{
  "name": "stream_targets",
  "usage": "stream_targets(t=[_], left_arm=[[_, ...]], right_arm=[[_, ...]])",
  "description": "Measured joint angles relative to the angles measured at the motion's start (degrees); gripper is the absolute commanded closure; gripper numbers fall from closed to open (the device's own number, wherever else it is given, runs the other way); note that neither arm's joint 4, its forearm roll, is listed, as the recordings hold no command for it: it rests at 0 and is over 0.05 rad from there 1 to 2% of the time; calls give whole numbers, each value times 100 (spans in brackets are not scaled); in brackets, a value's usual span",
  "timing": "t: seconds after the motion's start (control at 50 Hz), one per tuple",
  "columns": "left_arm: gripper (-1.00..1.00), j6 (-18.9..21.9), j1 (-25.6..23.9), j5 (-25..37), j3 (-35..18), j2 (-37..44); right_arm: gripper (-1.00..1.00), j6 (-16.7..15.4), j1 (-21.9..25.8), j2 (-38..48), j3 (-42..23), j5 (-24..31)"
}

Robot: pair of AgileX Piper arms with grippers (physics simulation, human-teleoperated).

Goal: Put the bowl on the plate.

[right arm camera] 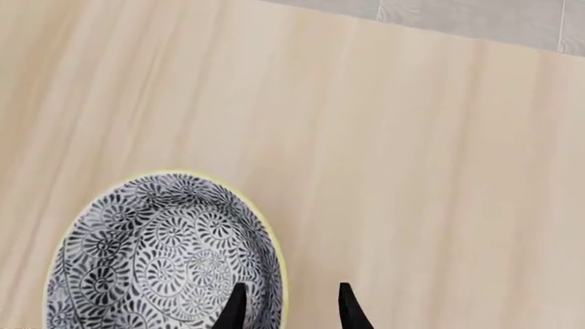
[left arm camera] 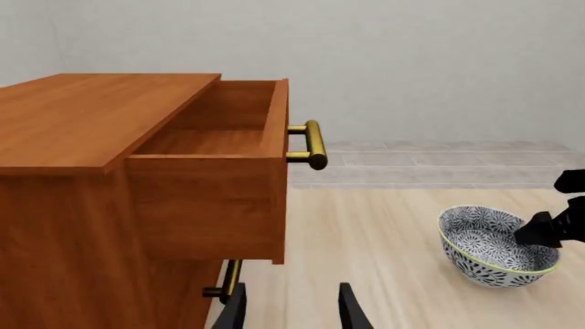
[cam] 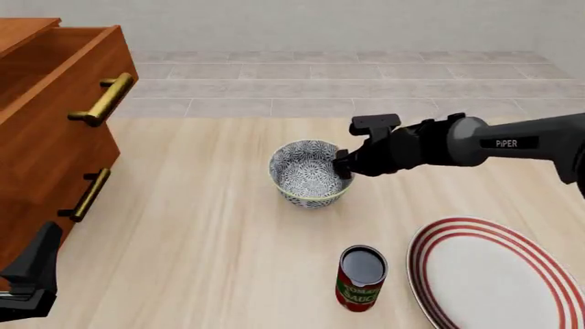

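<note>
The bowl, grey-and-white floral with a pale yellow rim, stands upright mid-table. My right gripper is at the bowl's right rim. In the right wrist view the right gripper is open and straddles the rim of the bowl, one finger inside and one outside. The plate, white with red rings, lies at the near right, apart from the bowl. My left gripper hangs at the near left by the cabinet. In its wrist view the left gripper is open and empty, and the bowl shows far off.
A red-labelled can stands upright between the bowl and the plate, close to the plate's left edge. A wooden cabinet with brass handles fills the left side. Its top drawer is pulled open.
</note>
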Motion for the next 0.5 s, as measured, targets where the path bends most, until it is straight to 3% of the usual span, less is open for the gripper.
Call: stream_targets(t=[0.28,0.3,0.5], left_arm=[[-100,0,0,0,0,0],[-100,0,0,0,0,0],[-100,0,-1,0,0,0]], right_arm=[[-100,84,129,99,114,-117],[100,89,138,99,124,-125],[100,52,185,12,150,-176]])
